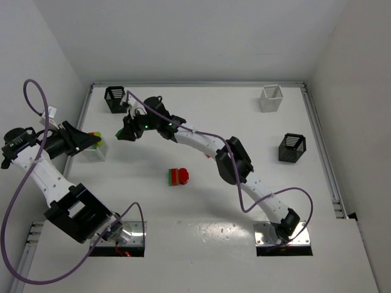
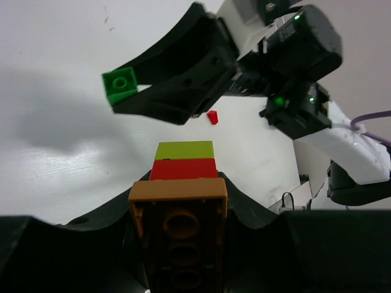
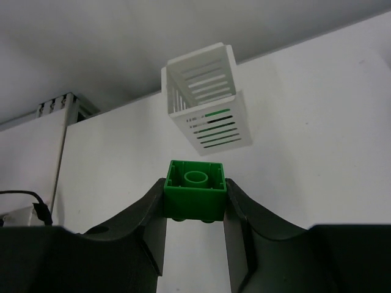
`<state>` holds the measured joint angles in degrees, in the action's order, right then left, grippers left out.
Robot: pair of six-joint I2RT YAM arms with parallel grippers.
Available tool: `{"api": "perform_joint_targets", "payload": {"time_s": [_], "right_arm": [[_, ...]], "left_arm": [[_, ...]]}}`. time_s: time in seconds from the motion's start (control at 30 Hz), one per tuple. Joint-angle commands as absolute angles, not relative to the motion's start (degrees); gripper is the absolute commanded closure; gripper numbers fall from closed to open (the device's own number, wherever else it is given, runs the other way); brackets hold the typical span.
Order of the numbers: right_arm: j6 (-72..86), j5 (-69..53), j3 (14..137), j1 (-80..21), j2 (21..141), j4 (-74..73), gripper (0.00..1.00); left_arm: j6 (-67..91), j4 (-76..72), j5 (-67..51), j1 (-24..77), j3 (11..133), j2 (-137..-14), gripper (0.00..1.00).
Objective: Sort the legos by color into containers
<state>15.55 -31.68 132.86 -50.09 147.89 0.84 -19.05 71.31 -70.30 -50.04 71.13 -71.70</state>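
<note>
Inside the right claw point(image 3: 195, 196), green brick point(image 3: 195, 183); white basket point(image 3: 208, 101) beyond.

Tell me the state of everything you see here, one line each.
Left claw: shut on the three-colour stack.
Right claw: shut on the green brick.
Left white basket: upright, green showing through its slats.
Red-and-green stack: loose on the table.
Tiny red piece: loose on the table.
Far black basket, far white basket, right black basket: upright, contents unclear.

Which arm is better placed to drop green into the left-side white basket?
Right. The right gripper holds a green brick facing the white basket; the left gripper is shut on a multicolour stack.
</note>
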Motion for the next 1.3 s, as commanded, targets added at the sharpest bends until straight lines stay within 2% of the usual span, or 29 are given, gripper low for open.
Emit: {"api": "perform_joint_targets", "payload": {"time_s": [0.0,0.13,0.27,0.33,0.47,0.5,0.7,0.8,0.93,1.1,1.17,1.2,1.27], "right_arm": [[20.39,-33.84,135.36,-51.68,149.24,9.40,0.99],[18.55,-33.22,128.18,-51.16,146.35,8.71,0.99],[13.04,-32.97,115.43,-48.18,136.87,2.67,0.99],[8.98,-31.73,106.90,-46.59,129.05,-0.42,0.99],[1.61,-28.23,93.80,-41.32,116.22,-6.31,0.99],[0.36,-27.43,91.34,-40.70,113.67,-8.50,0.99],[-8.42,-20.75,67.29,-35.43,95.91,-14.15,0.99],[-11.33,-16.44,57.96,-33.67,89.85,-14.15,0.99],[-12.04,-11.97,52.48,-32.18,88.51,-15.37,0.99],[-12.65,-10.28,50.02,-29.97,89.74,-15.38,0.99],[-12.66,-10.28,49.49,-29.97,89.74,-15.38,0.95],[-13.18,-10.28,49.48,-29.97,90.35,-15.38,0.86],[-13.18,-10.28,49.48,-29.97,90.88,-15.38,0.81]], "left_arm": [[-20.92,73.12,-72.87,-50.89,74.18,-71.28,0.91],[-20.92,73.12,-68.30,-50.89,74.18,-71.28,0.91],[-26.18,74.36,-63.20,-46.08,74.71,-70.41,0.91],[-24.98,69.46,-59.60,-42.47,73.31,-68.74,0.91],[-14.79,55.05,-50.47,-29.12,67.42,-64.17,0.91],[-11.11,52.58,-48.71,-22.83,65.76,-64.16,0.91],[-3.88,41.76,-37.89,-1.72,63.90,-70.74,0.91],[-1.42,35.96,-34.64,4.37,63.90,-73.91,0.91],[1.40,30.77,-32.70,12.64,64.42,-78.64,0.91],[3.43,25.93,-32.17,15.56,63.81,-82.70,0.92],[3.95,25.31,-32.17,16.35,63.81,-83.84,0.92],[3.96,24.79,-32.78,16.35,63.81,-83.85,0.92],[5.27,24.26,-33.39,16.35,63.11,-84.37,0.92]]}}
